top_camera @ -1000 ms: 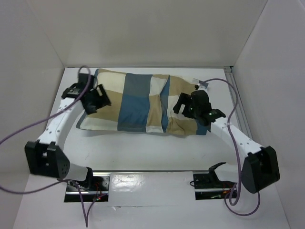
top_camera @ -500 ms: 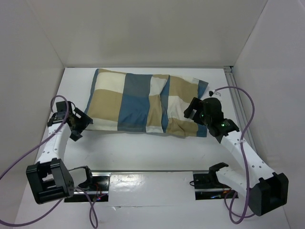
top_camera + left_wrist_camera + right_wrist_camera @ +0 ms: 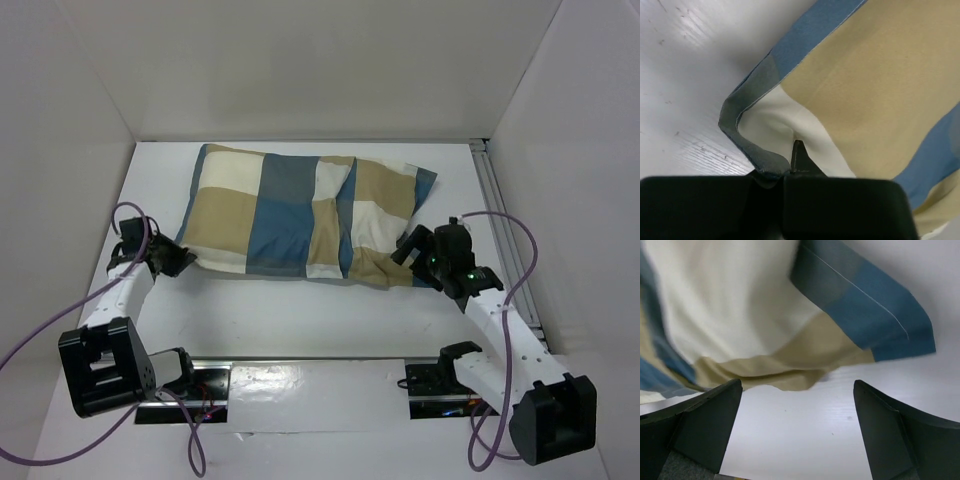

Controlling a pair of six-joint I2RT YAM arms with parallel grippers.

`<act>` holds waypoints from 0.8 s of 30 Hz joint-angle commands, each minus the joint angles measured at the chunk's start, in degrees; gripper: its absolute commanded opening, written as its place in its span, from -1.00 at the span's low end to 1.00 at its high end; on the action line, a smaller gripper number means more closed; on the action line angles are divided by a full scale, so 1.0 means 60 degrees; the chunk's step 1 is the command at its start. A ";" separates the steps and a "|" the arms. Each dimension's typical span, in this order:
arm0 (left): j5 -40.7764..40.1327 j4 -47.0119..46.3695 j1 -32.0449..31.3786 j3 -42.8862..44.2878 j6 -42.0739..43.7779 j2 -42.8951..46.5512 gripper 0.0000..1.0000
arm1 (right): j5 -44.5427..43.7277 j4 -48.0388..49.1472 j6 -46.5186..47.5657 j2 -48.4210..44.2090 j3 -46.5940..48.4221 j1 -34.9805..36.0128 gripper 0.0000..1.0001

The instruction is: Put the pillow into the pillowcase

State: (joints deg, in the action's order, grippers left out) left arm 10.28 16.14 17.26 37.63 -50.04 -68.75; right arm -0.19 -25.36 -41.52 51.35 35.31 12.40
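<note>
The pillowcase lay flat on the table, across its far half and roughly midway between the side walls. It looked plump and filled, with its blue, tan and cream blocks running left to right and a crease down the middle. The pillow could not be told apart from the cover's cream blocks, so how far inside it sat was not visible.

The left gripper sat low at the cover's near left corner with its jaws closed together. In the left wrist view a single dark fingertip pressed against a cream patch, just inside the folded blue hem that wrapped the corner. The cloth puckered a little right at the tip (a small crease ran up from it). The hem passed behind the gripper's body, and whether any cloth was pinched between the jaws could not be told.

The right gripper was just beside the cover's near right corner with its jaws spread wide and nothing between them. In the right wrist view its two fingers framed bare tabletop. The cover's tan edge and a blue corner flap lay just beyond them, untouched.

Both arms were bent back toward their bases at the near edge, and a purple cable looped over each one.
</note>
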 commanded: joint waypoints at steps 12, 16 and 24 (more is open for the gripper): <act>0.1274 -0.0040 0.0244 0.1141 0.0180 0.0194 -1.00 | -0.0465 0.0855 -0.2485 -0.0268 -0.1753 -0.0441 0.90; 0.0940 0.0165 0.0346 0.1330 0.0181 0.0106 -1.00 | -0.1592 0.0583 -0.2149 -0.0181 -0.1871 -0.0441 0.87; 0.0352 0.0795 0.1590 0.1610 0.0065 0.0106 -1.00 | -0.0997 0.1415 -0.1287 0.1340 -0.1595 -0.0441 0.89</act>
State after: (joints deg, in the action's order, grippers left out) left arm 14.57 20.51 23.88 44.25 -49.65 -68.86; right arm -6.94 -21.06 -52.88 56.23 24.29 10.09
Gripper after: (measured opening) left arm 0.031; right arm 0.946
